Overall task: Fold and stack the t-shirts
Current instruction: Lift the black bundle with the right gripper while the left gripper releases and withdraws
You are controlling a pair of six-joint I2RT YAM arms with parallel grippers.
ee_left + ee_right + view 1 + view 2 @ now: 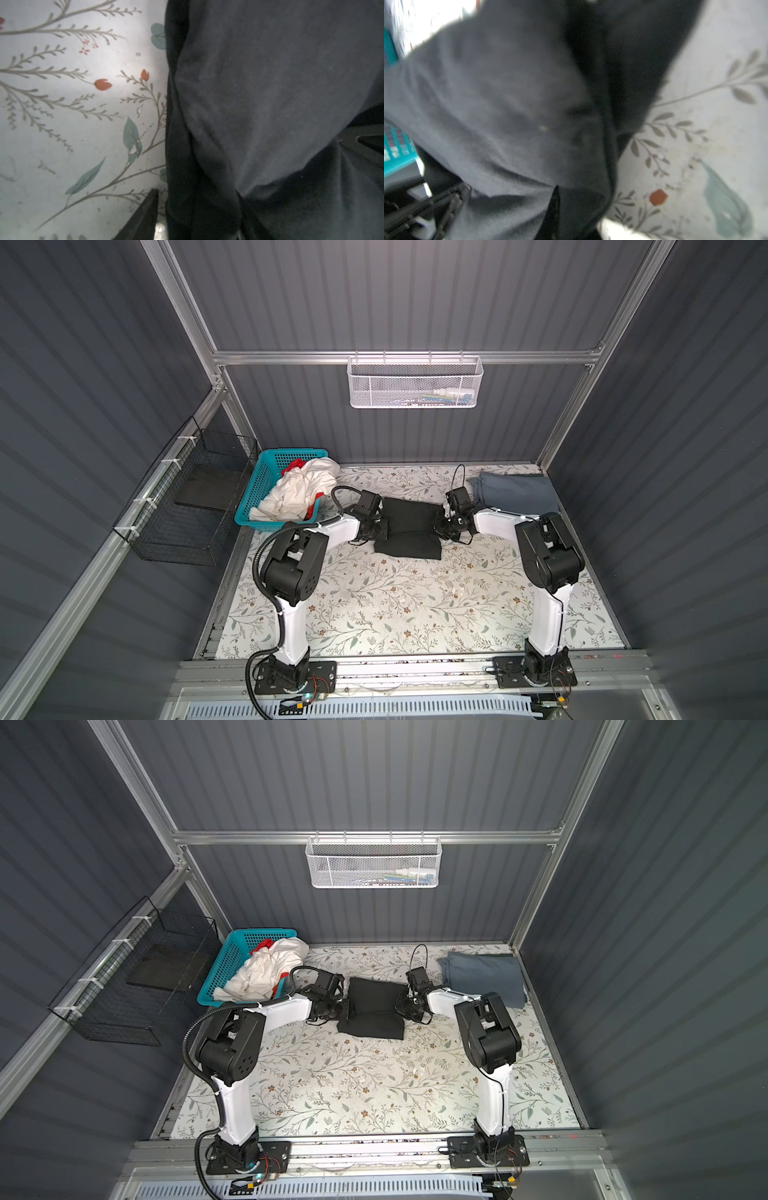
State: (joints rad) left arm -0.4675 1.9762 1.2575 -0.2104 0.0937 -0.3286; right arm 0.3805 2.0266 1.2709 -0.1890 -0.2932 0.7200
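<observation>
Black cloth takes the middle of the floral surface point(395, 605). The black t-shirt point(409, 526) lies there partly folded, with a flat panel on the far side and a thicker band on the near side, as we see in both top views. The left end effector point(384, 529) sits at the shirt's left edge and the right end effector point(441, 526) at its right edge, facing each other across the cloth.

In the left wrist view one finger point(145, 216) lies on the bare surface just beside the shirt's edge. The other finger point(363, 139) presses into the cloth, and creases run towards it. We read this end effector as part open, not clamped on the black t-shirt.

The right wrist view is blurred. The cloth bulges up close to the lens, and we read the right end effector as closed on it.

The slate blue-grey t-shirt point(515, 491) lies folded in the far right corner of the surface, apart from the black one. The white t-shirt point(299, 493) is crumpled in the teal basket point(253, 489) at the far left, and a bit of the red t-shirt point(293, 465) shows behind it.
</observation>
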